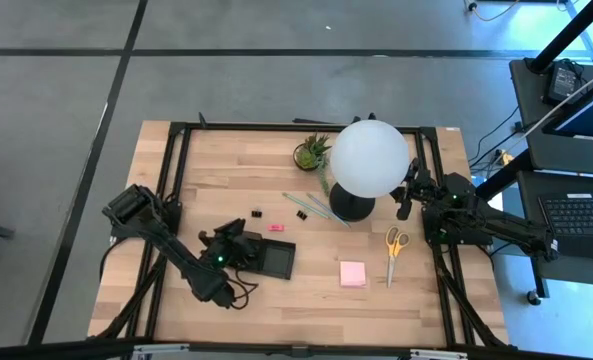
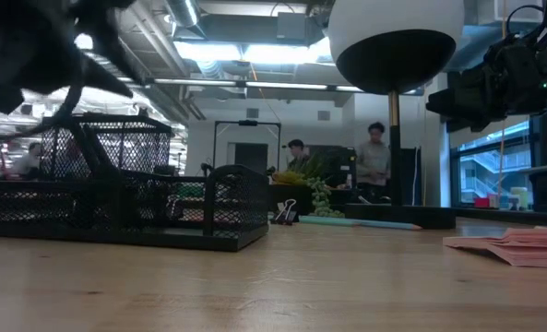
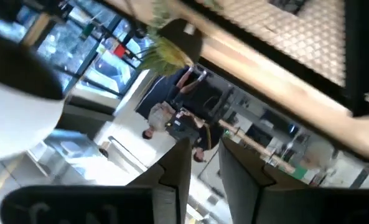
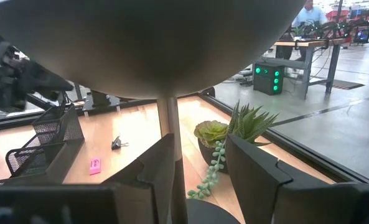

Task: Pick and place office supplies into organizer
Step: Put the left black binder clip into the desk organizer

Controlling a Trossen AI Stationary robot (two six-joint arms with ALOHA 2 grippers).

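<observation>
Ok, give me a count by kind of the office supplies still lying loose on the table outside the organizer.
Scissors: 1
Sticky-note pad: 1
Binder clips: 2
Eraser: 1
Pens or pencils: 2, side by side near the lamp base
Total: 7

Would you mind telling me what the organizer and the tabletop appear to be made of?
Organizer: likely black metal wire mesh, matte; the low view shows a see-through grid in its walls. Tabletop: wood, probably butcher-block, smooth and light-toned; parallel plank strips show from above, inside a black frame.
</observation>
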